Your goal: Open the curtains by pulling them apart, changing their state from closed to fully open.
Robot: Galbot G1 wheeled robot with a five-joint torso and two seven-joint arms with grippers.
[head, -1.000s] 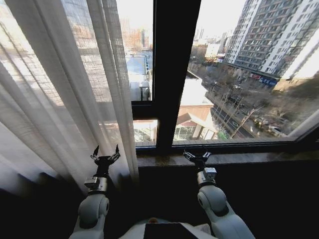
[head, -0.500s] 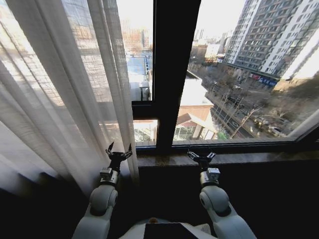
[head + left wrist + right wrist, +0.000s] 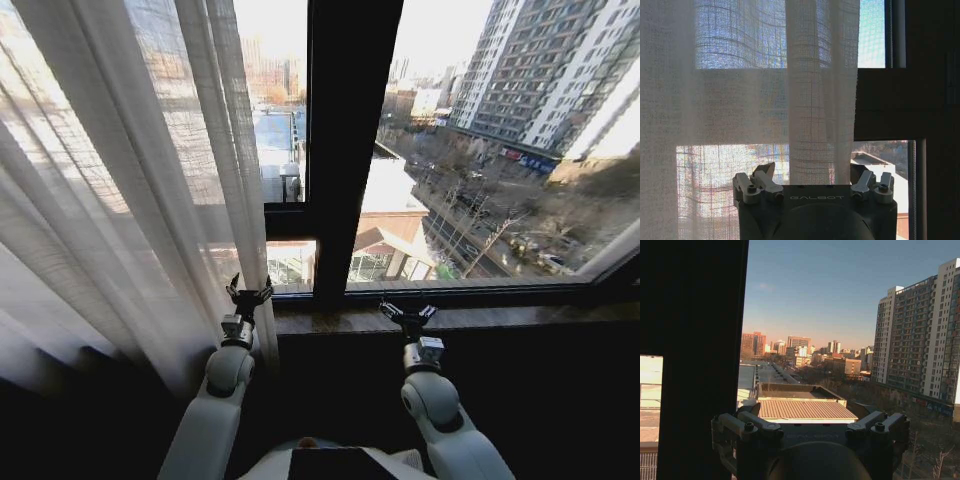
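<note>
1. The curtains (image 3: 110,190) take up the left part of the head view: a sheer white, loosely woven panel in long vertical pleats, gathered to the left of the dark window frame (image 3: 345,150). Its inner edge falls just left of that central post. In the left wrist view the same fabric (image 3: 740,100) hangs right ahead of the camera, with city light showing through the weave.
2. The window frame is a wide black upright with a horizontal bar branching left. To its right the glass is uncovered, showing tall apartment blocks (image 3: 560,70) and streets below.
3. A dark sill (image 3: 480,318) runs along the foot of the window.
4. The left gripper (image 3: 249,296) is raised at the lower inner edge of the curtains, just left of the post. Its fingers (image 3: 765,177) are spread apart with a pleat of fabric hanging in line with the gap; whether they touch the cloth cannot be told.
5. The right gripper (image 3: 406,315) sits low at the sill, right of the post and well apart from the curtains, with its fingers (image 3: 760,424) spread wide and holding nothing.
</note>
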